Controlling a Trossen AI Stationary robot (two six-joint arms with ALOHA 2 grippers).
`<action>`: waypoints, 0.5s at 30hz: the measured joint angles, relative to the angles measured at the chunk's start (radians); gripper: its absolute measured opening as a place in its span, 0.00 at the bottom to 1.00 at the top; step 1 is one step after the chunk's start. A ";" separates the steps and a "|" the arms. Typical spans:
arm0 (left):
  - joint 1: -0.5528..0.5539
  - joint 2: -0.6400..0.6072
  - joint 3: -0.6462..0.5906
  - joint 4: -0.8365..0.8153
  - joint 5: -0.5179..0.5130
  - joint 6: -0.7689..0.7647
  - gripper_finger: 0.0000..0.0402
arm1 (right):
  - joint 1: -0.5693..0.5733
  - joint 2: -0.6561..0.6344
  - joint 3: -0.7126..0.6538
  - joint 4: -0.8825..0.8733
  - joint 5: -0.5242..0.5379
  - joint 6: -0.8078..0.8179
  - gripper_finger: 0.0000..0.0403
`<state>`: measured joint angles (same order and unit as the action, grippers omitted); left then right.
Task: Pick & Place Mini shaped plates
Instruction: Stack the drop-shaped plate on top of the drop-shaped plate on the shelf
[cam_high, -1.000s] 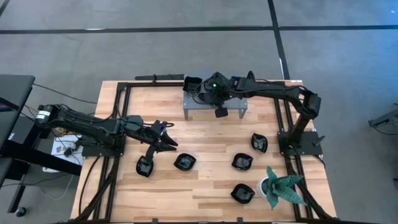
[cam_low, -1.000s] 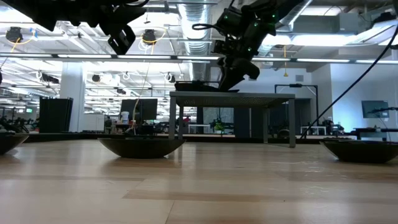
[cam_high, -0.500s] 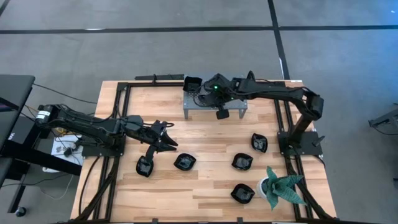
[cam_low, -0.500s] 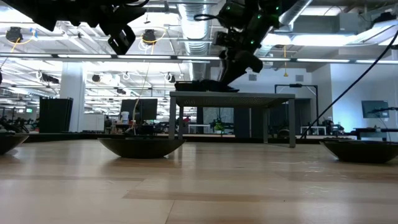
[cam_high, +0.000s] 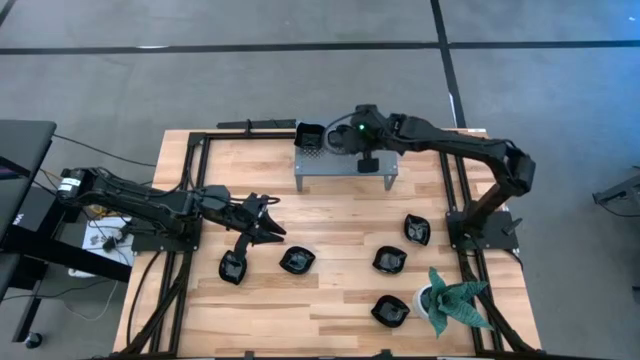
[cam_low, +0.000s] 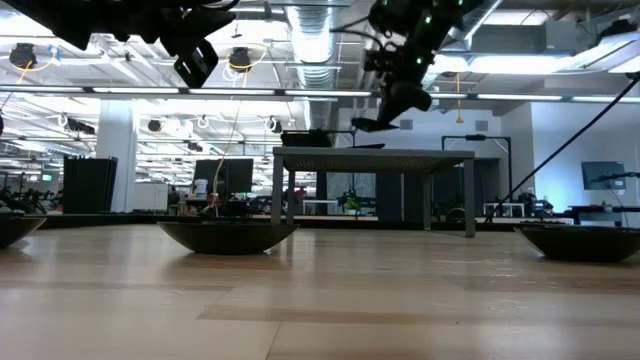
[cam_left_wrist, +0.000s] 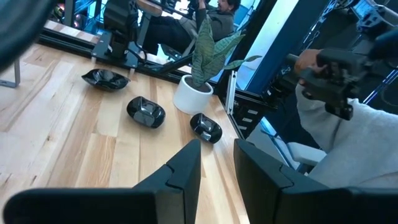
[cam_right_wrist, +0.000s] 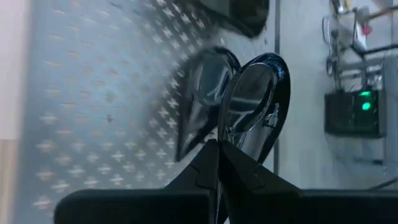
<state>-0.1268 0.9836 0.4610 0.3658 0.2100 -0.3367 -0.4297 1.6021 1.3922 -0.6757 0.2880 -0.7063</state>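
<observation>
Grey shelf (cam_high: 341, 166), right claw (cam_right_wrist: 219, 144) gripping teardrop plate (cam_right_wrist: 255, 102)

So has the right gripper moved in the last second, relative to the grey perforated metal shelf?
Yes. In the high view the right gripper has shifted right along the grey perforated metal shelf; the low view shows it lifted, holding a glossy black teardrop plate.

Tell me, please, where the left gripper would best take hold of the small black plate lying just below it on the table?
Probably by its raised rim, coming straight down from above: the plate sits flat and upright on the table, and the left gripper is open beside it.
</observation>
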 joint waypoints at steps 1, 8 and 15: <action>0.000 0.000 0.000 0.001 0.000 0.000 0.24 | -0.010 0.006 0.000 -0.001 -0.007 0.001 0.00; 0.000 0.000 0.000 0.002 0.000 0.000 0.24 | -0.031 0.040 0.000 0.042 -0.042 0.001 0.02; 0.000 0.000 0.000 0.003 0.000 0.000 0.24 | -0.019 0.041 0.000 0.043 -0.052 0.043 0.04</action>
<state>-0.1272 0.9836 0.4607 0.3684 0.2100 -0.3367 -0.4488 1.6436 1.3918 -0.6323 0.2359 -0.6638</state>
